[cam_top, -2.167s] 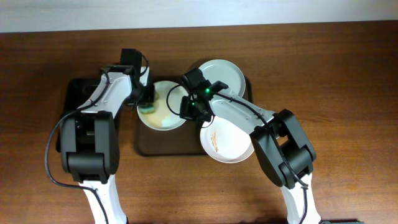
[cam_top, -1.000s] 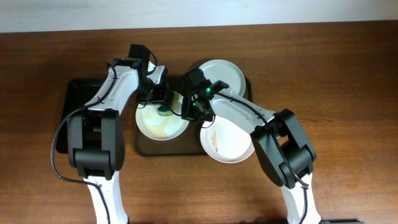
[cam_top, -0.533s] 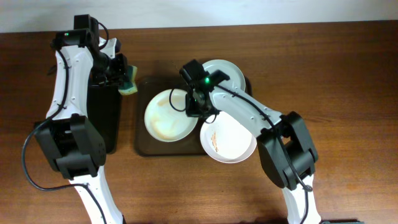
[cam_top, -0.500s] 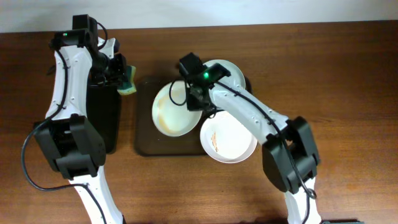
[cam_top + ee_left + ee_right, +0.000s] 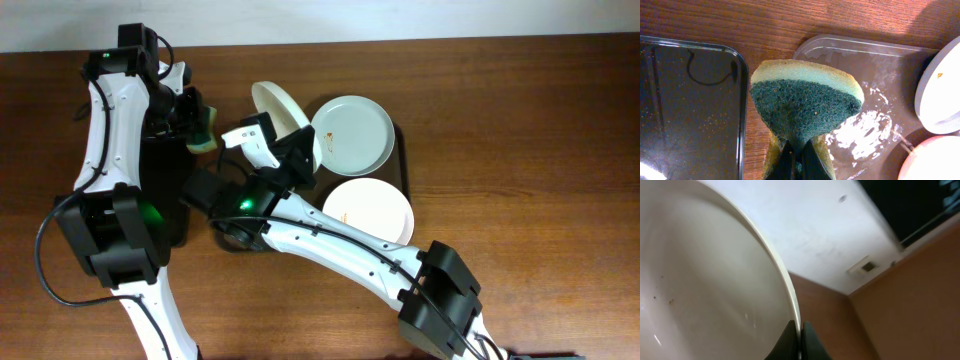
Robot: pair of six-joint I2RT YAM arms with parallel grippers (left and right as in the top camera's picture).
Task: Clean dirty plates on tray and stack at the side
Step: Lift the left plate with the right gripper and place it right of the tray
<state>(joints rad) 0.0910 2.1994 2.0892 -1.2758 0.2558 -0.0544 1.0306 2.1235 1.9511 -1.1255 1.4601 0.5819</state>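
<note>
1. The right hand [image 5: 296,160] was clamped on the rim of the lifted plate [image 5: 284,118]. It held the plate up on edge above the table [image 5: 520,120], towards the far edge and left of centre. The plate was judged to be raised so that it could be carried off the brown tray [image 5: 403,150] to a stacking spot.
2. The left hand [image 5: 194,114] was closed on the sponge [image 5: 206,126]. The sponge hung near the far-left part of the table, over the strip between the black tray [image 5: 165,190] and the brown tray. It was judged to be parked there, out of the right arm's way.
3. The far plate [image 5: 352,133] and the near plate [image 5: 368,210] lay flat on the brown tray, just beside one another. The near plate carried orange marks.
4. The right arm covered most of the brown tray in the overhead view, leaving only its right rim clear to see.
5. The left part of the right wrist view was taken up by the lifted plate's face and rim [image 5: 740,280], showing only a few specks. Whether the plate was fully clean could not be told.
6. No stack at the side was visible.
</note>
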